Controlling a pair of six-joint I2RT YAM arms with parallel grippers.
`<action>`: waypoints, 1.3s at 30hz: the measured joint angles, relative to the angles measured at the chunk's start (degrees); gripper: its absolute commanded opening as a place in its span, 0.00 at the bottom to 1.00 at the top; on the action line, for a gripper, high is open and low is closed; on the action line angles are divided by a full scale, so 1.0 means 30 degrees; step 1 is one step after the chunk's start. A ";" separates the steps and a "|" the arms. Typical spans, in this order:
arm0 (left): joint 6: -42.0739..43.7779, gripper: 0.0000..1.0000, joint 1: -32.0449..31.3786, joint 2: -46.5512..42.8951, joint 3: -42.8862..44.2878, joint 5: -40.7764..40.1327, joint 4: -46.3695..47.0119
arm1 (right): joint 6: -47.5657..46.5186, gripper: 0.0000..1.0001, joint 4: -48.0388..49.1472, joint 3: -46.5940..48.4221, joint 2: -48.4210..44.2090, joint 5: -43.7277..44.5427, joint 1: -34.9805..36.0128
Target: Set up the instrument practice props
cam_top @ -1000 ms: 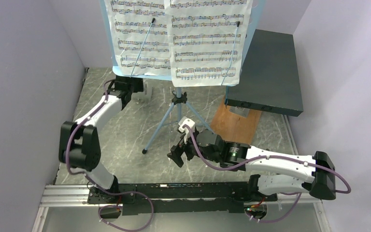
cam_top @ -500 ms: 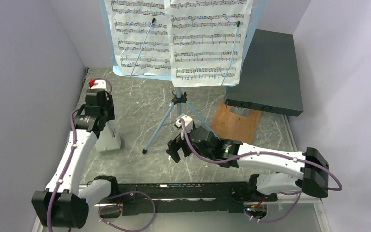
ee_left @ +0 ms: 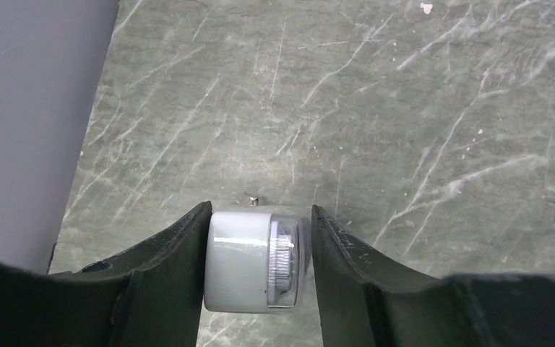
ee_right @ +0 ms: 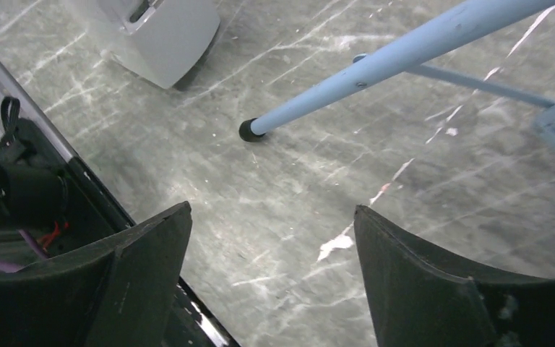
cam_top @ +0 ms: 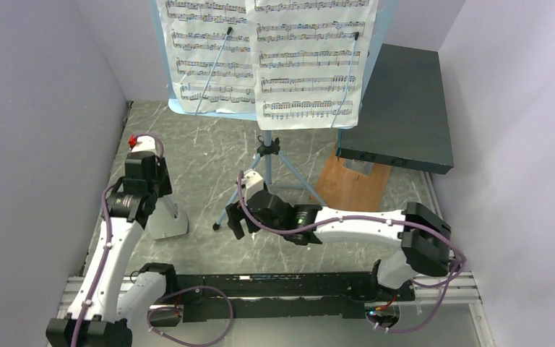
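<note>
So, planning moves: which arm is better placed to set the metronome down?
Left: the left tool grips the metronome; the right tool is open, empty, by the music stand leg.

music stand [cam_top: 267, 150]: mid-table [cam_top: 202, 155], towards the back
sheet-music pages [cam_top: 307, 65]: side by side on stand
metronome [cam_top: 166, 223]: left of stand's near foot
box [cam_top: 405, 101]: right of stand, on board [cam_top: 347, 189]
</note>
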 measured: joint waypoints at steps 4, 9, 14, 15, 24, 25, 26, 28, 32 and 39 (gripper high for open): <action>-0.0335 0.20 0.0000 -0.1435 -0.0743 0.0175 -0.0182 | 0.1596 0.65 0.0466 0.0423 0.1450 0.0707 0.0160; -0.0663 0.46 0.0000 -0.2018 -0.0758 0.0619 -0.0933 | 0.3322 0.62 0.0772 0.1151 0.3082 0.2448 0.0160; -0.0860 0.68 0.0000 -0.2455 -0.0794 0.1239 -0.1384 | 0.4262 0.54 0.1523 0.1880 0.4597 0.3461 0.0146; -0.0903 0.71 0.0000 -0.2557 -0.0794 0.1341 -0.1319 | 0.4379 0.53 0.1639 0.2047 0.4867 0.3563 0.0146; -0.1013 0.96 0.0000 -0.3599 -0.0794 0.1836 -0.1049 | 0.6237 0.46 0.1814 0.3971 0.6980 0.5872 0.0146; -0.1013 0.96 0.0000 -0.3723 -0.0794 0.1785 -0.1005 | 0.6455 0.45 0.1792 0.4153 0.7235 0.6142 0.0146; -0.1027 0.96 0.0000 -0.3898 -0.0794 0.1683 -0.0962 | 0.6659 0.43 0.1770 0.4328 0.7490 0.6470 0.0146; -0.1020 0.96 0.0000 -0.4255 -0.0794 0.1552 -0.0903 | 0.6951 0.39 0.1763 0.4481 0.7890 0.6980 0.0146; -0.1013 0.96 0.0000 -0.5180 -0.0794 0.1311 -0.0860 | 0.7293 0.36 0.1756 0.5056 0.8663 0.7650 0.0146; -0.0984 0.95 0.0000 -0.6324 -0.0809 0.1297 -0.0750 | 0.7402 0.28 0.2718 0.6200 0.9894 0.8021 0.0080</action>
